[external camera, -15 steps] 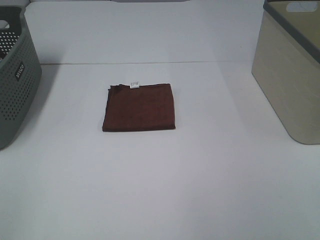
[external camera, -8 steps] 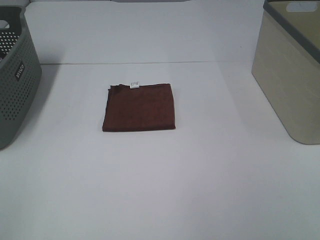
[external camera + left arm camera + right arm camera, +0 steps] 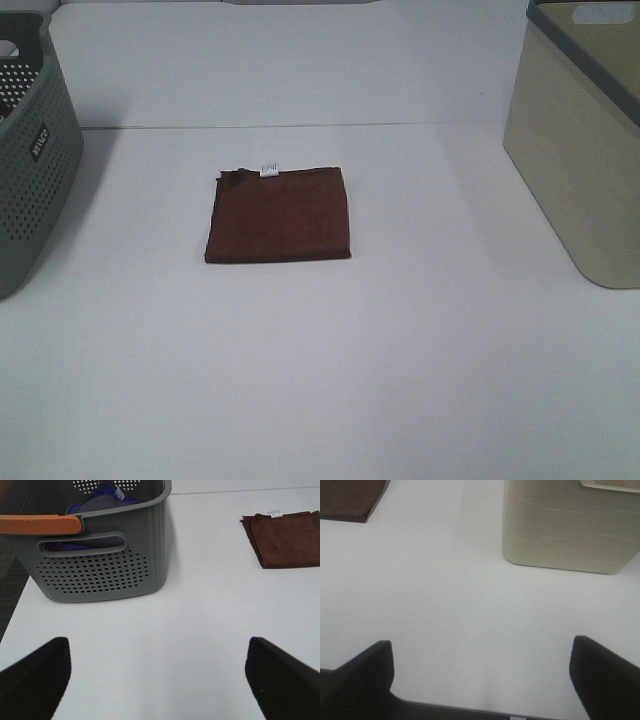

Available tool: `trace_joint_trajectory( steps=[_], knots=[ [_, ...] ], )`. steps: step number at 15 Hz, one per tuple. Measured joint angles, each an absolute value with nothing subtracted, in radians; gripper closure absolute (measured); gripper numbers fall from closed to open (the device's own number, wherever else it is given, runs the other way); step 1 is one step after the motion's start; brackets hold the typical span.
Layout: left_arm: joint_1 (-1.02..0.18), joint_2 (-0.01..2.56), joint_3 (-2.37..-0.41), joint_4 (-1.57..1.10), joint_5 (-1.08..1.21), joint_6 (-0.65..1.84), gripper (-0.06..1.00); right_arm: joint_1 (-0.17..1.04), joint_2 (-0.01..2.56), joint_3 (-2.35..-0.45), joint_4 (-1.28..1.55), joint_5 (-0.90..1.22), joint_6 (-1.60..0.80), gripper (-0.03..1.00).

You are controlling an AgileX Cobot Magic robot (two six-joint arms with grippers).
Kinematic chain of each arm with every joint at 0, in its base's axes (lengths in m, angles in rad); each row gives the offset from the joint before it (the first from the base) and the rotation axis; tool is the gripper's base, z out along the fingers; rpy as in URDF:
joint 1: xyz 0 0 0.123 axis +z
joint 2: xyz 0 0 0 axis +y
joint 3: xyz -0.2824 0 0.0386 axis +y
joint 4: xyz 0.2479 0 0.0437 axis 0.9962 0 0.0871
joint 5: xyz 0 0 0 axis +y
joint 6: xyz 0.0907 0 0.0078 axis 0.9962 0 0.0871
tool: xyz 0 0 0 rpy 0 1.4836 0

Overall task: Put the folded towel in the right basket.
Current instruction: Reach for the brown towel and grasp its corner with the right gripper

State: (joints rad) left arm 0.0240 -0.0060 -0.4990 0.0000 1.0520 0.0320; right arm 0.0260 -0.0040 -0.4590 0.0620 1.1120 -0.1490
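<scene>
Exterior high: folded towel lies flat mid-worktop, well apart from the beige right basket; left wrist: left claw gapes wide, empty, near the grey basket; right wrist: right claw likewise wide, empty.

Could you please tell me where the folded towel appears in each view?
Exterior high: the towel lies mid-table, between the grey basket and the beige basket.
Left wrist: the towel lies apart from the grey basket, cut by the frame edge.
Right wrist: only a towel corner shows, apart from the beige basket.
Shared landmark: the white table.
</scene>
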Motion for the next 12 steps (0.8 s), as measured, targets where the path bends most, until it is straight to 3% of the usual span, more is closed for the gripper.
trace_joint_trajectory(
  steps=[12],
  knots=[
    [0.024, -0.006, -0.499, 0.000, 1.052, 0.032, 0.06, 0.026, -0.004, -0.459, 0.062, 1.112, -0.149, 0.05]
  ],
)
